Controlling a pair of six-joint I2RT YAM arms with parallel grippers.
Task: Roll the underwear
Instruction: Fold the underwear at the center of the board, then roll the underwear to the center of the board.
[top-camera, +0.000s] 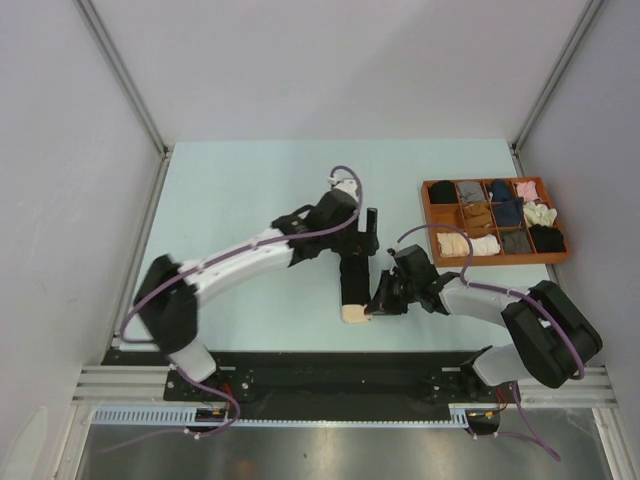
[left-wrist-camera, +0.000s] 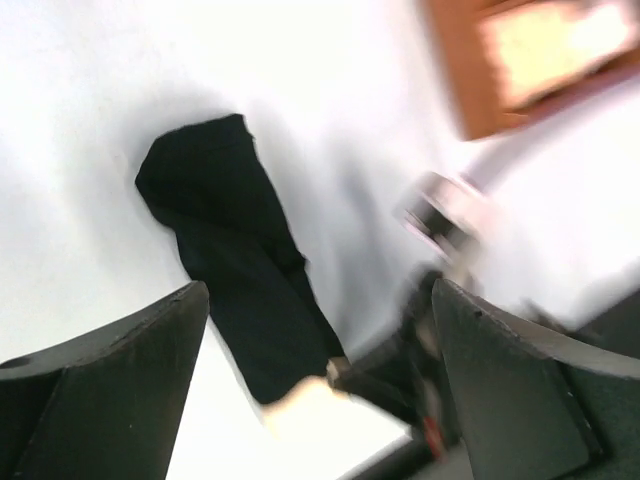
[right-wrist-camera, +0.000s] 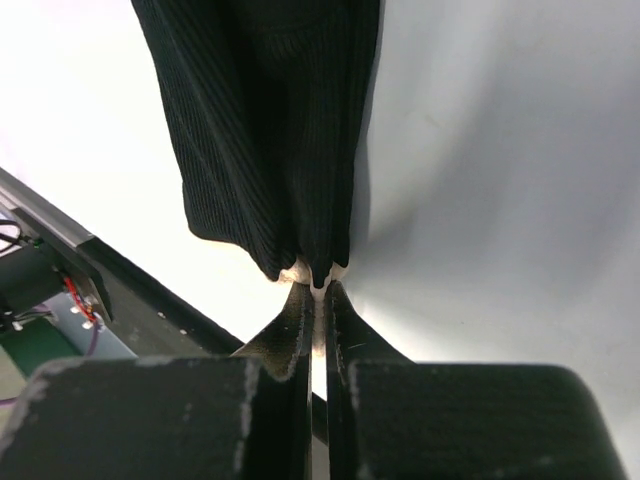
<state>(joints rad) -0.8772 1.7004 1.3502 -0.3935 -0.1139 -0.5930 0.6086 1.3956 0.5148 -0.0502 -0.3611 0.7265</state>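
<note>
The right gripper (right-wrist-camera: 317, 292) is pinching shut on the pale beige waistband (right-wrist-camera: 315, 272) of the black underwear (right-wrist-camera: 270, 130), at the lower end of the strip in the right wrist view. The left gripper (left-wrist-camera: 318, 300) is hovering over the same garment with its jaws standing wide apart and nothing between them.

The black underwear is lying flat on the counter (top-camera: 230, 190) as a long narrow band at the centre of the top view. Its waistband end is pointing toward the bottom of the frame.

The ribbed fabric is looking light, soft and limp. It is likely to be sagging from any single grip and springing loose unless the roll is kept tight. The waistband, thicker and firmer than the rest, is looking like the best place to be taking hold, pinched through all its layers.

The orange-brown tray (top-camera: 427, 215) is sitting at the upper right of the top view, well apart from the garment. Its compartments are holding small rolled bundles in black, grey, navy, pink, rust-brown, cream and beige. One compartment at the tray's left side is appearing empty, though it is too small to be sure.
</note>
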